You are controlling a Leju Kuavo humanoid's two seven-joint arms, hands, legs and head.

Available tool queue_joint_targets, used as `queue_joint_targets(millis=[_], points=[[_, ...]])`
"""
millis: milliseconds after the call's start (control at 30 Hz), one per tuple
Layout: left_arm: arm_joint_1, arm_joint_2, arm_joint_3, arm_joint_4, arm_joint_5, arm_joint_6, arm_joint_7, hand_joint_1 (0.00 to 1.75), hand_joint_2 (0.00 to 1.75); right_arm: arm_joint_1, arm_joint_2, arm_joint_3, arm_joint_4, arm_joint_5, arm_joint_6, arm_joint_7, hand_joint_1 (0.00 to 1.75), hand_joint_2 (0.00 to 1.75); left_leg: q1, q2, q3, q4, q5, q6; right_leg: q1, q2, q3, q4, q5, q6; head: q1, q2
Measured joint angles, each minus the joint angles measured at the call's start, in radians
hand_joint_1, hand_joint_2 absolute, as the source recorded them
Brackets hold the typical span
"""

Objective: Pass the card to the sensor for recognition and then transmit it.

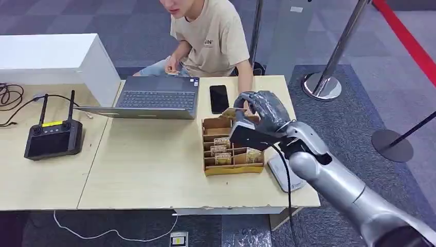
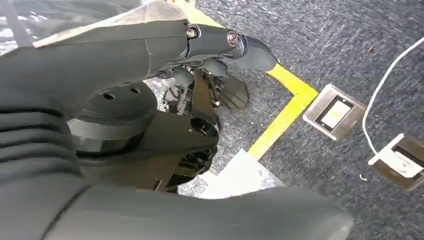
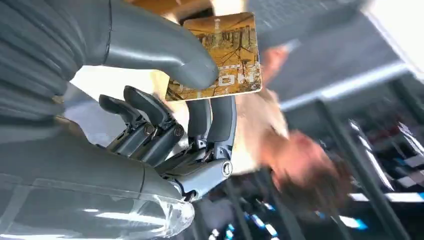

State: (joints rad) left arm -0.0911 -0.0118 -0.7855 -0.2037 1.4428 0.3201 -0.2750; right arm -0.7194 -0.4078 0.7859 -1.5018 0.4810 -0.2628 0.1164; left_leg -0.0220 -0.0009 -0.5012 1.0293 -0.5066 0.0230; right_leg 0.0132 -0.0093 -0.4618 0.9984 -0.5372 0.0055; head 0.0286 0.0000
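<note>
My right hand (image 1: 259, 117) hovers above the cardboard card box (image 1: 231, 167) on the wooden table, raised over its far end. It pinches a yellow-brown printed card (image 3: 225, 52) between the thumb (image 3: 165, 47) and the fingers (image 3: 220, 120); an edge of that card (image 1: 232, 110) peeks out at the hand's left side. Several more cards (image 1: 222, 149) stand in the box's slots. A white flat sensor pad (image 1: 286, 175) lies on the table right of the box, partly under my forearm. My left hand (image 2: 215, 85) hangs by the floor with its fingers open and nothing in it.
A person in a beige shirt (image 1: 213, 36) sits across the table behind an open laptop (image 1: 154, 98). A black phone (image 1: 219, 98) lies beside the laptop. A black remote controller (image 1: 53, 136) sits at left. Stanchion bases (image 1: 321, 85) stand on the carpet at right.
</note>
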Motion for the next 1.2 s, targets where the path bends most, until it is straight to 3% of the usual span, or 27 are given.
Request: queue_joint_targets(millis=[200, 400, 433, 800, 1067, 1200], points=[[-0.001, 0.000, -0.007, 0.000, -0.025, -0.048, -0.001, 0.00, 0.00, -0.072, -0.002, -0.025, -0.064, 0.004, 0.005, -0.039, 1.75, 1.75, 0.000, 0.000, 0.000, 0.000, 0.000, 0.000, 0.000, 0.000, 0.000, 0.000, 0.000, 0.000, 0.000, 0.000], [-0.016, 0.000, -0.015, 0.000, -0.041, -0.070, -0.015, 0.00, 0.00, -0.152, 0.014, -0.019, -0.027, 0.084, -0.015, -0.060, 1.75, 1.75, 0.000, 0.000, 0.000, 0.000, 0.000, 0.000, 0.000, 0.000, 0.000, 0.000, 0.000, 0.000, 0.000, 0.000], [-0.020, 0.000, -0.018, 0.000, -0.042, -0.070, -0.018, 0.00, 1.75, -0.164, 0.018, -0.018, -0.007, 0.100, -0.023, -0.061, 1.75, 1.75, 0.000, 0.000, -0.001, 0.000, 0.000, 0.000, 0.000, 0.000, 0.000, 0.000, 0.000, 0.000, 0.000, 0.000], [-0.037, -0.001, -0.033, 0.000, -0.061, -0.072, -0.040, 0.00, 1.75, -0.261, 0.038, 0.060, 0.217, 0.541, -0.028, -0.014, 1.75, 1.75, 0.000, -0.001, -0.001, 0.000, 0.000, 0.000, 0.000, -0.001, 0.000, 0.000, 0.000, 0.000, 0.000, 0.000], [-0.037, -0.001, -0.033, 0.000, -0.061, -0.096, -0.031, 0.00, 1.75, -0.323, 0.051, 0.157, 0.353, 0.695, 0.061, -0.006, 1.75, 1.75, 0.000, -0.001, -0.002, 0.000, 0.000, 0.000, 0.000, -0.001, -0.001, 0.000, 0.000, 0.000, 0.000, 0.000], [-0.036, -0.001, -0.033, 0.000, -0.063, -0.097, -0.028, 0.00, 1.75, -0.346, 0.052, 0.198, 0.391, 0.745, 0.071, -0.006, 1.75, 1.75, 0.000, -0.001, -0.002, 0.000, 0.000, 0.000, 0.000, -0.001, -0.001, 0.000, 0.000, 0.000, 0.000, 0.000]])
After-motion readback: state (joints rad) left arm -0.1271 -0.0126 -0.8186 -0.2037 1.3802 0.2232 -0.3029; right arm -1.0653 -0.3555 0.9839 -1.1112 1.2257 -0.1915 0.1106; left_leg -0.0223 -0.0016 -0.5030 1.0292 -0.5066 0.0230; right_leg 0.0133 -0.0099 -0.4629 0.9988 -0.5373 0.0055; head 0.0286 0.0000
